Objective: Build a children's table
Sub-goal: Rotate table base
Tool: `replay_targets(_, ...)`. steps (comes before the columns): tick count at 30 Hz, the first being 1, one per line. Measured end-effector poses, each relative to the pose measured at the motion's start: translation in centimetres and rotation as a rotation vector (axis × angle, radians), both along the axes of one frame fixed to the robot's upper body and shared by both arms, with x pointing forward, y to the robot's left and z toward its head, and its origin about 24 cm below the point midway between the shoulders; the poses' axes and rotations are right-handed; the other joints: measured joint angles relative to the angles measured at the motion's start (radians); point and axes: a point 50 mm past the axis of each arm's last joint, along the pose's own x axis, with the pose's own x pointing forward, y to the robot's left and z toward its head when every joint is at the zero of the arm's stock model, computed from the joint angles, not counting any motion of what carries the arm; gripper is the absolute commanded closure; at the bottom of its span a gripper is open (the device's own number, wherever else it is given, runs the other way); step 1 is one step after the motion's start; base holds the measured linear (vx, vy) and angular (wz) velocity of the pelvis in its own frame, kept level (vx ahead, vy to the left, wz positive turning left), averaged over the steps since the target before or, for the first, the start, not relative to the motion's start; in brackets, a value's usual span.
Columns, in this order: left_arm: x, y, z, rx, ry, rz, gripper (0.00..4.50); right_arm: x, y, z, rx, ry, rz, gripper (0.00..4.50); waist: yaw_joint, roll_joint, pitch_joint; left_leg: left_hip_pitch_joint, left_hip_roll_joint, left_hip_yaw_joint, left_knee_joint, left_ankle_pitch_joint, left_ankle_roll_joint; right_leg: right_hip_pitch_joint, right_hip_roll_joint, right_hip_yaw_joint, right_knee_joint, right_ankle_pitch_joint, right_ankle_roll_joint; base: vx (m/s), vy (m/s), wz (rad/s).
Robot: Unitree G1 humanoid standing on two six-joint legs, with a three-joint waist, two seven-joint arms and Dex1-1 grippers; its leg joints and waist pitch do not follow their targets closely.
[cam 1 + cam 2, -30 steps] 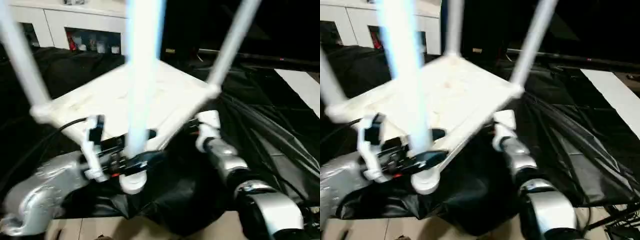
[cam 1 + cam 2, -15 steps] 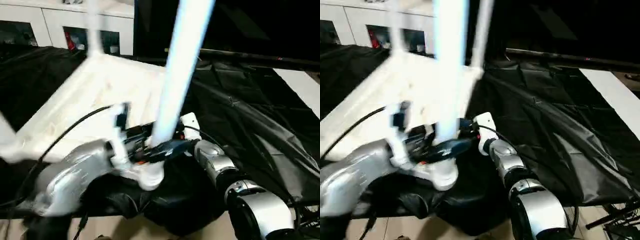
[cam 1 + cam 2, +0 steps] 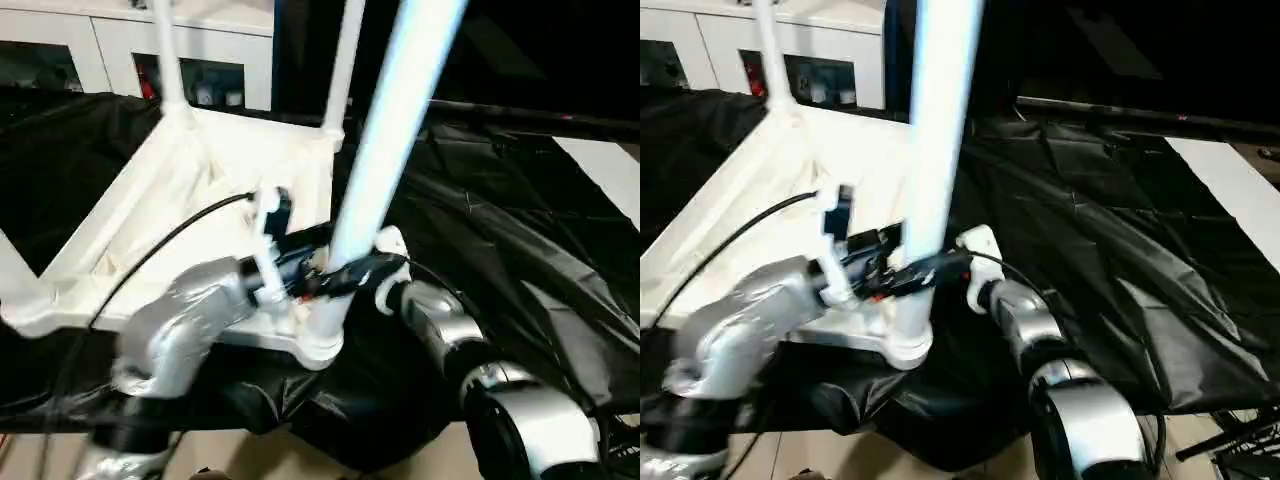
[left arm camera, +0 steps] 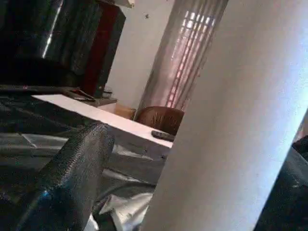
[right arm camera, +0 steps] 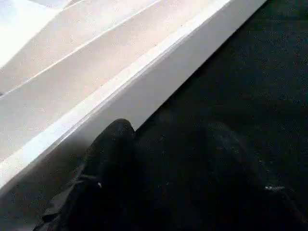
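Observation:
The children's table (image 3: 200, 170) lies upside down on a black sheet, its white legs pointing up. The nearest leg (image 3: 385, 170) rises from the near corner socket (image 3: 318, 340). My left gripper (image 3: 340, 275) is open around this leg just above the socket. In the left wrist view the leg (image 4: 231, 125) stands between the two black fingers (image 4: 72, 178). My right gripper (image 3: 392, 262) is low beside the same corner, nearly closed. One of its fingers (image 5: 110, 163) rests on the sheet against the outer side of the table's rim (image 5: 144, 91).
Two far legs (image 3: 165, 60) (image 3: 345, 65) and a left leg (image 3: 15, 270) stand up around my arms. A white cabinet (image 3: 200, 40) with glass doors is behind. The crumpled black sheet (image 3: 520, 230) spreads to the right, with a white panel (image 3: 600, 170) past it.
The table has swung round on the sheet, its near corner moving right with my left gripper on the leg. My right gripper has stayed low at that corner.

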Motion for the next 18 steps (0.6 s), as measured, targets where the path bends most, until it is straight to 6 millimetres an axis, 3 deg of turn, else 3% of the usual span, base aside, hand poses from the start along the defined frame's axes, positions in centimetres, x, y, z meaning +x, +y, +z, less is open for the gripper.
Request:
replay_targets(9, 0.1, -1.2, -0.2, 0.002, -0.039, 0.027, 0.09, -0.2, 0.9, 0.1, -0.007, -0.035, 0.01, 1.77, -0.003, 0.0, 0.0, 0.0, 0.0, 0.0, -0.001, 0.0, 0.0, -0.001, 0.0, 0.0, 0.0, 0.0, 0.0, 0.0, 0.0, 0.0)
replay_targets(15, 1.2, -0.5, -1.7, 0.165, -0.089, 0.101, 0.09, 0.6, 0.8, 0.7, -0.026, -0.06, -0.076, 1.77, 0.013, 0.003, 0.002, 0.0, 0.0, 0.0, -0.001, 0.0, 0.0, -0.001, 0.0, 0.0, 0.0, -0.003, 0.005, 0.0, 0.0, 0.0)
replay_targets(18, 1.4, 0.3, -2.4, 0.261, -0.118, 0.106, 0.09, 1.1, -0.6, 1.1, -0.035, -0.083, -0.122, 1.77, 0.023, 0.003, 0.002, 0.0, 0.0, 0.0, -0.001, 0.0, 0.0, -0.001, 0.0, -0.001, 0.0, -0.003, 0.005, 0.0, 0.0, 0.0)
